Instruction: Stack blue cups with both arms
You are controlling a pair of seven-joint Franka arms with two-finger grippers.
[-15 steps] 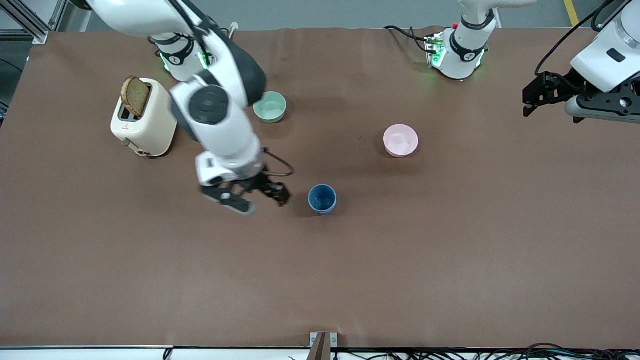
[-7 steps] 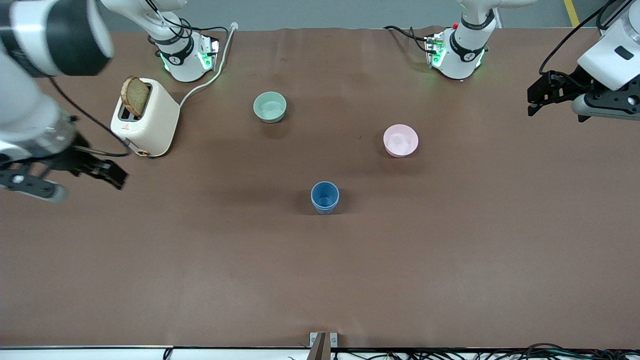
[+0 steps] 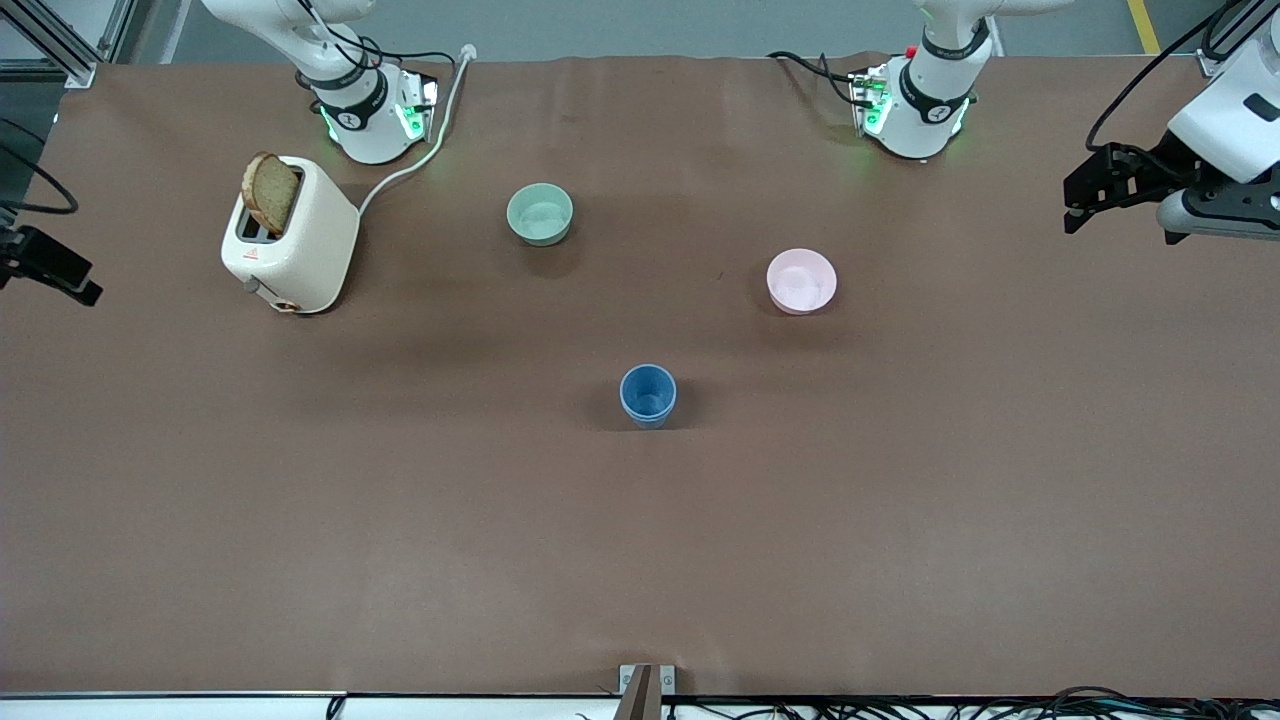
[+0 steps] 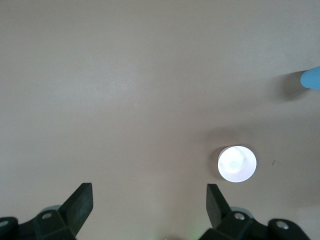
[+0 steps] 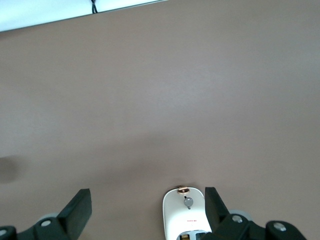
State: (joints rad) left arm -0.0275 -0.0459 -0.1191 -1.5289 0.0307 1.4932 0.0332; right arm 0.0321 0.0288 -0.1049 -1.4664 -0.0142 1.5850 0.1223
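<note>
Since a second ago my right gripper (image 3: 45,265) has swung away from the matte blue plastic cups (image 3: 648,395) to the table edge past the cream toaster (image 3: 290,237), jaws spread empty. I see the cups nested as one upright tapered stack, nearer the camera than the pink bowl (image 3: 801,280). My left gripper (image 3: 1085,190) waits open.

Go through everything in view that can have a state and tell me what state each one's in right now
Matte blue plastic cups: nested as one upright stack, mid-table.
Mint-green bowl: upright, empty.
Pink bowl: upright, empty.
Cream toaster: brown bread slice sticking up from its slot.
Left end effector: open, empty, over the left arm's end of the table.
Right end effector: open, empty, over the right arm's end.
</note>
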